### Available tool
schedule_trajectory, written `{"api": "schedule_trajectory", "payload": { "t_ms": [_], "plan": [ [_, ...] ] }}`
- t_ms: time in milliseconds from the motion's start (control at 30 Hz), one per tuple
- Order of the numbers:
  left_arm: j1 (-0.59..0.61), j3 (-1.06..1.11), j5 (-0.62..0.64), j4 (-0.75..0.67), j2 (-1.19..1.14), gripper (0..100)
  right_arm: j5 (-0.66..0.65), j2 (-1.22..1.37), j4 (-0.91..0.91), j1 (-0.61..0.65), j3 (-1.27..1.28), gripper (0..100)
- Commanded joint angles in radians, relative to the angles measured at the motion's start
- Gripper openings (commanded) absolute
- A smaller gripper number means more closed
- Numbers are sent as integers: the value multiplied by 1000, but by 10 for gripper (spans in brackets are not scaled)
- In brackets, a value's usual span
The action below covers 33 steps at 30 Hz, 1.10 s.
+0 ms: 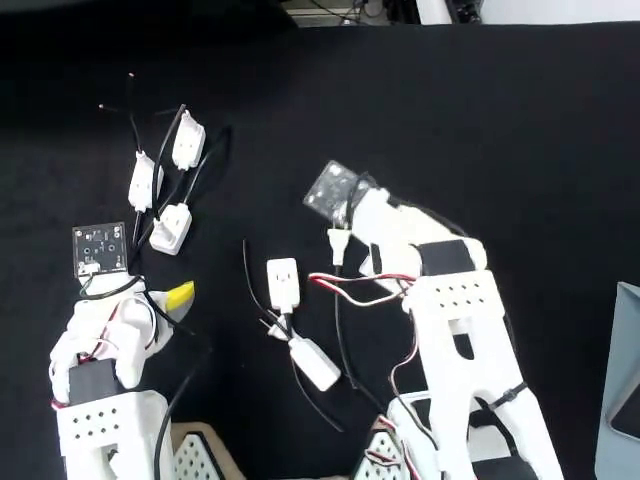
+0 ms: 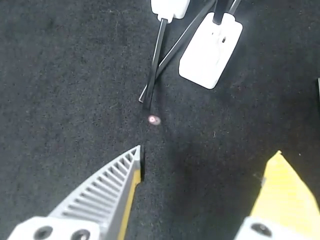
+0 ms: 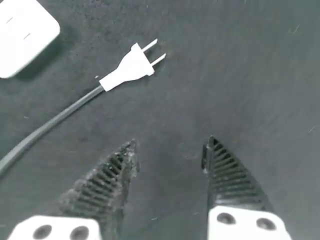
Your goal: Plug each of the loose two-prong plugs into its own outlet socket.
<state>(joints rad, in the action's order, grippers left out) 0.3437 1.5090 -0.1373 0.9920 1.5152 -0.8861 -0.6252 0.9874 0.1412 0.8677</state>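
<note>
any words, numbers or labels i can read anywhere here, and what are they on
None can be read.
Square board at the left arm: pale specks, too small to read.
Outlet socket: slot marks only, no print visible.
Loose plug: plain white, no print visible.

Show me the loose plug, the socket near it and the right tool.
plug (image 3: pixel 131 67), right wrist view, white body.
socket (image 3: pixel 22 42), right wrist view, slotted face.
right tool (image 3: pixel 171 144), right wrist view, midway between fingertips.
</note>
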Motion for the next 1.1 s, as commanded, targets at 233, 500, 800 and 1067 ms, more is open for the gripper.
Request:
{"api": "schedule_trajectory", "payload": {
  "t_ms": [233,500,800,1067],
  "plan": [
    [8,-2,2,2,6,374,64,205,-172,83,-25,205],
    [8,-1,2,2,6,374,404,437,-172,164,-259,205],
    [8,-1,2,2,6,374,417,691,-325,186,-337,205],
    [8,-1,2,2,6,374,419,762,-376,84,-371,203]
  ]
}}
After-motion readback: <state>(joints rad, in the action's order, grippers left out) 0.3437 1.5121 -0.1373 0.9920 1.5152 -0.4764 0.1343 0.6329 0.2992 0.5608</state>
